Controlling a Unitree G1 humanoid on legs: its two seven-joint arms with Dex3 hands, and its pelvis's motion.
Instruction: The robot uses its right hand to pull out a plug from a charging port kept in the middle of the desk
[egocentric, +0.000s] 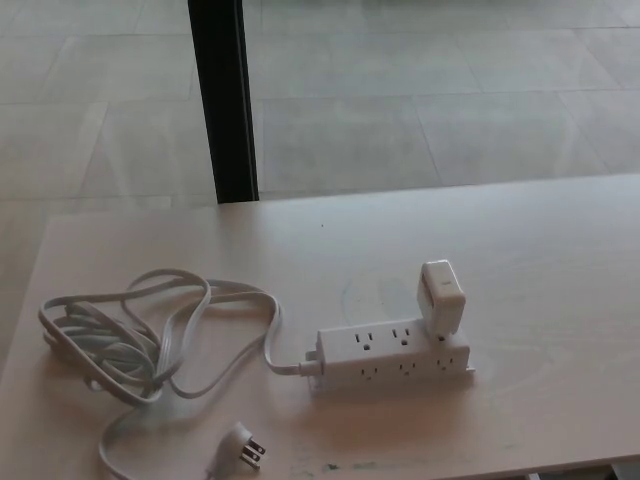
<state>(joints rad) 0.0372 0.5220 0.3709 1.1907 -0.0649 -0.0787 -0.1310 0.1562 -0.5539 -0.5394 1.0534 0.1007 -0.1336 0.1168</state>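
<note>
White and boxy with rounded corners, the plug (441, 297) stands upright in the right end of the strip (395, 355), near the middle of the table (540, 260). Its smooth plastic faces look glossy, and it rises well above the strip's top, leaning a little to the left. A small dark mark shows at its base where it meets the strip.

White plastic also makes up the strip, a long low block with bevelled edges, lying roughly parallel to the table's near edge. Two rows of sockets show on it: free ones on the top face to the left of the plug, and more along the front face.

From the strip's left end a pale grey cord (150, 330) runs out, round and rubbery, and loops back on itself in a loose tangle over the left part of the table. Its far end lies near the front edge and finishes in a flat angled wall plug (243, 446) with metal prongs pointing right.

Pale, matte wood grain covers the table, with faint smudges around the strip and a few dark specks at the front edge. Beyond the far edge lies a floor (420, 100) of large grey tiles, crossed by a black upright post (224, 100).

Neither hand appears in the head view, so I cannot tell whether they are released or clenched.
</note>
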